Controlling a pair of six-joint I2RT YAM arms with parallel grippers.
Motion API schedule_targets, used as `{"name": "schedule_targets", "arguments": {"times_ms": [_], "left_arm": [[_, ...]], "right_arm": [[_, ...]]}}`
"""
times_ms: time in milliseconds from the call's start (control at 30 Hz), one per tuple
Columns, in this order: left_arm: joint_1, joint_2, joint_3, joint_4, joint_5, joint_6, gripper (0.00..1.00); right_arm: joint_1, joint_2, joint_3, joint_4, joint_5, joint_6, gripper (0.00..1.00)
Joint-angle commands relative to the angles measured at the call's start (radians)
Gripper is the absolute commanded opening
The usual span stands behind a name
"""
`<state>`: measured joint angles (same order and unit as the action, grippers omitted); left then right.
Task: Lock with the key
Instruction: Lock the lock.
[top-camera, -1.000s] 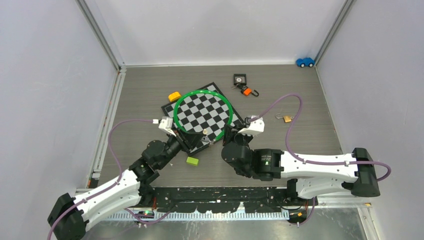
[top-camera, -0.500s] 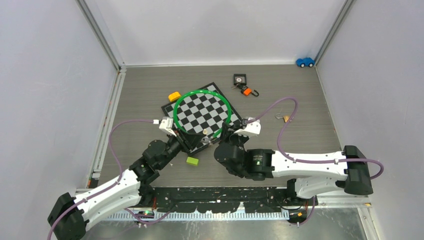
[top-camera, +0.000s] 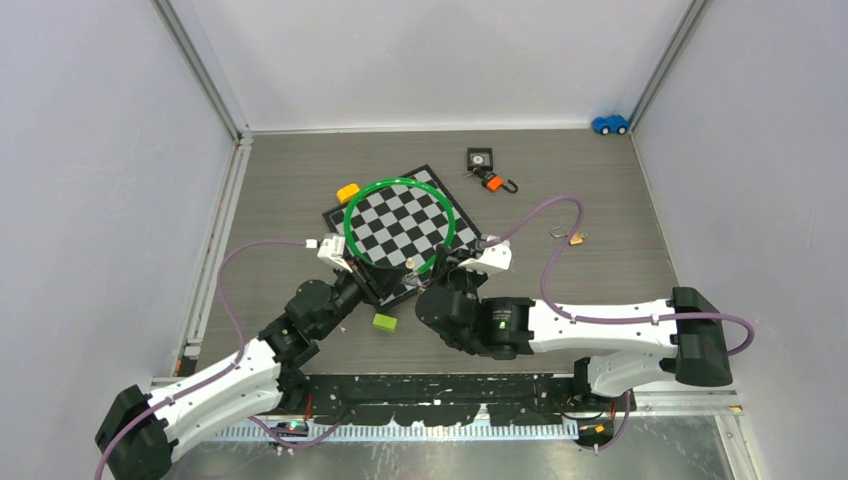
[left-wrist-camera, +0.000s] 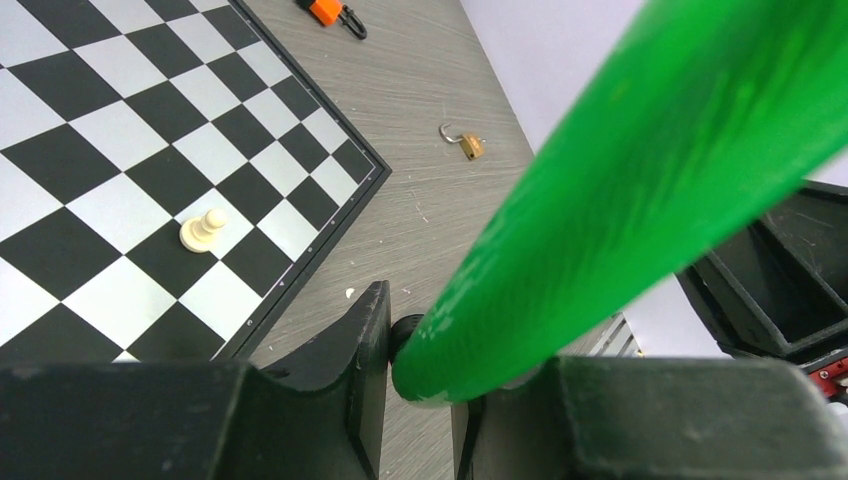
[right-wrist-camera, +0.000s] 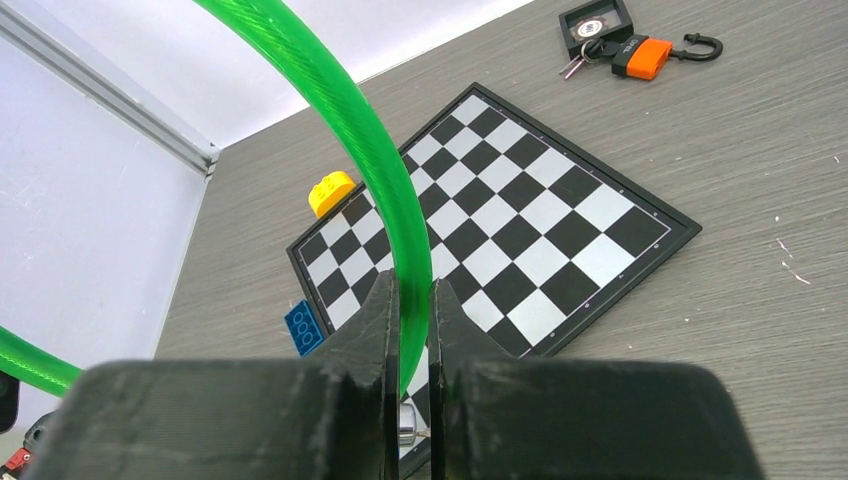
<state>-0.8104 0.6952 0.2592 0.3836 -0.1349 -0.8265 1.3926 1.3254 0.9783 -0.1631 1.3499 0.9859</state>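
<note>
Pinching the green hoop over the chessboard, the left gripper is seen centre-left and the right gripper just right of centre. The orange padlock with keys is found further up and well apart. The brass padlock is found rightmost.

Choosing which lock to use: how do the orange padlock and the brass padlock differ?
The orange padlock has a black shackle; the brass padlock has a silver one. The orange looks bigger in the top view. Keys sit beside the orange one, against a black case; the brass lies alone. Both shackles look open.
</note>
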Motion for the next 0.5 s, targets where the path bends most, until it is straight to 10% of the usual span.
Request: {"name": "schedule_targets", "arguments": {"times_ms": [0,467], "left_arm": [[-0.003,-0.009,0.022,0.048,0.006,0.0,0.0],[-0.003,-0.011,0.032,0.048,0.01,-0.002,0.0]], "right_arm": [[0.009,0.004,0.057,0.076,0.078,0.075,0.0],[0.009,0.054,0.094,0.01,0.104,0.077,0.0]]}}
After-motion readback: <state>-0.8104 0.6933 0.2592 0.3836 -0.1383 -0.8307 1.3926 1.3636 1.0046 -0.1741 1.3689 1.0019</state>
